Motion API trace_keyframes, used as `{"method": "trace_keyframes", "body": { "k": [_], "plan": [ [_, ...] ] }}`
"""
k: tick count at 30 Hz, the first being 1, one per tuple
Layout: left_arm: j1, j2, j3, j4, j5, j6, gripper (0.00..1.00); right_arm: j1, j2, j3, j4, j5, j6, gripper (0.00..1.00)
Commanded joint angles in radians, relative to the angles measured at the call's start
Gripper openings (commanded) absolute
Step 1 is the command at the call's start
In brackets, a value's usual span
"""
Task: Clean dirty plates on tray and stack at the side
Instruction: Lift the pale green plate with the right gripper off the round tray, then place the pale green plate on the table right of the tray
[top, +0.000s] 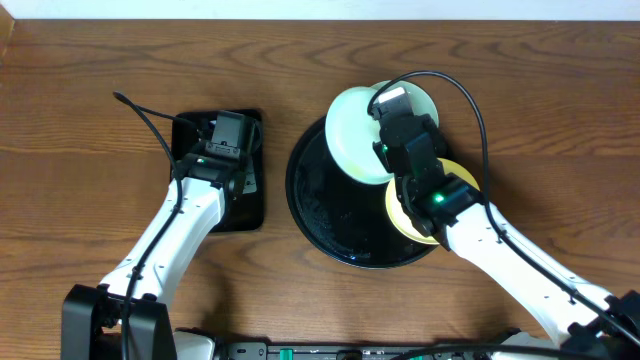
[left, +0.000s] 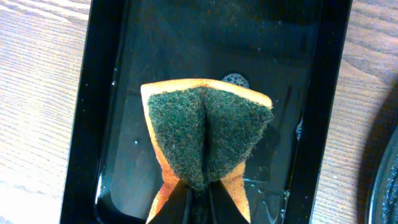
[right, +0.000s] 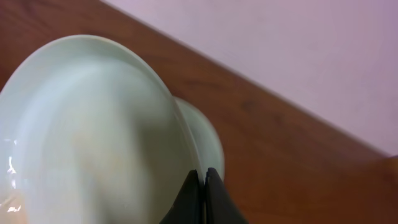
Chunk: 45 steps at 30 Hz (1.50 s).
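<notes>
My right gripper (top: 381, 127) (right: 204, 177) is shut on the rim of a pale mint-blue plate (top: 352, 135) (right: 87, 124) and holds it tilted over the far edge of the round black tray (top: 320, 215). A second mint plate (top: 424, 100) (right: 207, 134) lies just behind it, partly hidden by the gripper. A pale yellow plate (top: 405, 218) lies on the tray's right side under my right arm. My left gripper (top: 226, 133) (left: 198, 193) is shut on a folded green-and-orange sponge (left: 205, 137) over the small rectangular tray (left: 99, 93).
The small black rectangular tray (top: 252, 205) holds a film of water and sits left of the round tray. The round tray's rim shows at the right edge of the left wrist view (left: 387, 180). Dark wood tabletop (top: 80, 120) lies all round. A pale wall stands behind the table (right: 298, 56).
</notes>
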Motion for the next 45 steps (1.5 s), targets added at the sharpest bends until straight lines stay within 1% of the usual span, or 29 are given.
{"method": "trace_keyframes", "body": {
  "k": [1,8,18,22,25,29,31,34,37,39,45],
  "plan": [
    [0.005,0.007,-0.006,0.002,-0.013,0.005,0.08,0.032,-0.030,-0.002,0.029,0.068,-0.149,0.01],
    [0.005,0.007,-0.006,0.002,-0.013,0.005,0.08,0.054,-0.030,-0.002,0.084,0.132,-0.206,0.01],
    [0.005,0.007,-0.006,0.002,-0.013,0.005,0.08,0.053,-0.030,-0.002,0.085,0.132,-0.202,0.01],
    [0.005,0.007,-0.006,0.002,-0.013,0.005,0.08,0.043,-0.030,-0.002,0.073,0.149,-0.093,0.01],
    [0.005,0.007,-0.006,0.002,-0.013,0.001,0.08,0.012,-0.028,-0.002,0.031,0.146,0.047,0.01],
    [0.005,0.007,-0.006,0.002,-0.013,0.001,0.08,-0.100,-0.022,-0.002,-0.091,0.129,0.366,0.01],
    [0.005,0.007,-0.006,0.002,-0.013,0.001,0.08,-0.177,-0.022,-0.002,-0.150,0.039,0.497,0.01],
    [0.005,0.007,-0.006,0.002,-0.013,0.001,0.08,-0.325,-0.022,-0.002,-0.203,-0.170,0.653,0.01],
    [0.005,0.007,-0.006,0.002,-0.013,0.001,0.08,-0.468,-0.022,-0.002,-0.207,-0.362,0.714,0.01],
    [0.005,0.007,-0.006,0.002,-0.013,0.001,0.08,-0.565,-0.022,-0.002,-0.212,-0.424,0.732,0.01],
    [0.005,0.007,-0.006,0.002,-0.013,0.001,0.08,-0.811,-0.020,-0.002,-0.307,-0.423,0.755,0.01]
  ]
}}
